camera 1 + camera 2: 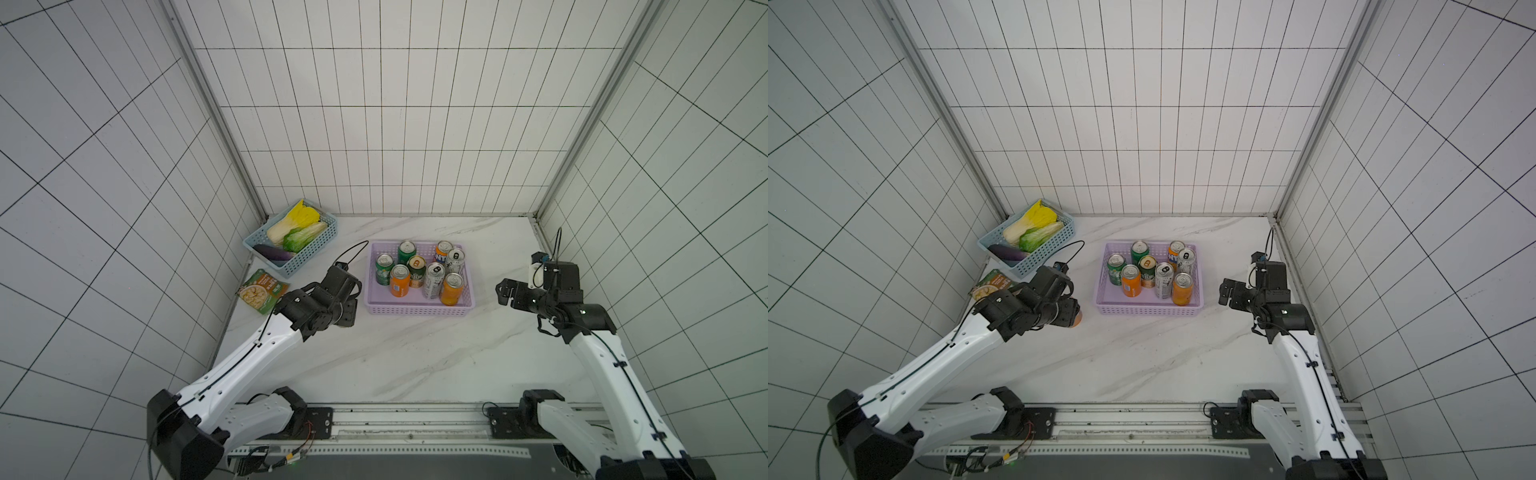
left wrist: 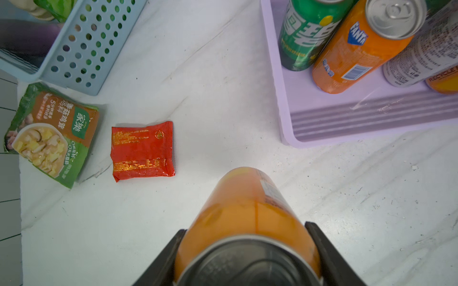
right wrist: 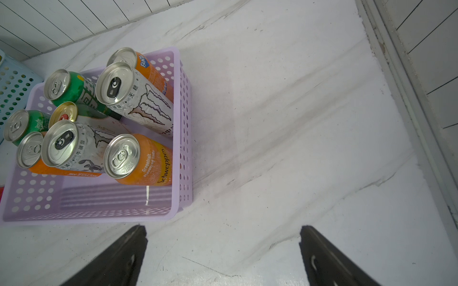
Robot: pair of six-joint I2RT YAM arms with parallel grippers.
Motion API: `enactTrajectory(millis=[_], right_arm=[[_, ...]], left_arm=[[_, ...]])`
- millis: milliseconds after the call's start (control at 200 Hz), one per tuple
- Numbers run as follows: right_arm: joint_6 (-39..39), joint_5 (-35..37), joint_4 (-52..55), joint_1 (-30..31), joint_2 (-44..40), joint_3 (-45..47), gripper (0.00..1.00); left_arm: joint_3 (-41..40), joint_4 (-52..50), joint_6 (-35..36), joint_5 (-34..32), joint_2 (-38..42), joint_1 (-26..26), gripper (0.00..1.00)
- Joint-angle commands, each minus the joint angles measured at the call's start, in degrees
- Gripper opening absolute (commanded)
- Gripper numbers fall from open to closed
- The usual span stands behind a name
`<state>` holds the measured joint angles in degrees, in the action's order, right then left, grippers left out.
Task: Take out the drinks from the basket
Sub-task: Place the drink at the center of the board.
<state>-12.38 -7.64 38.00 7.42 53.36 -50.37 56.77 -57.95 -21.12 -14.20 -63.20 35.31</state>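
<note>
An orange can (image 2: pixel 244 198) is pinched between the jaws of the left gripper (image 2: pixel 245 229). It is held outside the lilac basket (image 1: pixel 419 309), near that basket's left wall and over the marble worktop (image 1: pixel 415 357). Its base is clear of the surface.

The basket is set near the back edge of the worktop, about midway along it. Eight cans are seen standing in it: green cans (image 1: pixel 385 269) toward its left wall, a gold-topped can (image 1: pixel 416 271) beside them, slim silver cans (image 1: pixel 433 280) and orange cans (image 1: pixel 451 289) toward its right wall.

The right gripper (image 3: pixel 223 227) is held over bare worktop to the right of the basket and apart from it, with its jaws spread wide.

A light-blue basket (image 1: pixel 307 255) of vegetables is placed in the back left corner. A green packet (image 2: pixel 52 133) lies at the left edge, just beside it. A red packet (image 2: pixel 142 151) lies flat near the green one.
</note>
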Motion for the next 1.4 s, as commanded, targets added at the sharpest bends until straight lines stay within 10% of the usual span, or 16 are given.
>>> enactTrajectory(millis=[0,755,1394], right_arm=[[0.1,0.1,-0.3,-0.5,-0.1,0.4,0.99],[0.2,0.5,-0.4,-0.6,0.4,1.0,0.99],[0.6,-0.2,1.2,-0.5,0.1,-0.8,0.99]], left_arm=[[-0.7,6.6,-2.9,-1.3,1.0,0.0,0.41],[-9.3,14.7,-6.3,0.8,-7.5,-0.3,0.44],[-8.9,13.2,-5.9,-0.3,-4.5,-0.3,0.80]])
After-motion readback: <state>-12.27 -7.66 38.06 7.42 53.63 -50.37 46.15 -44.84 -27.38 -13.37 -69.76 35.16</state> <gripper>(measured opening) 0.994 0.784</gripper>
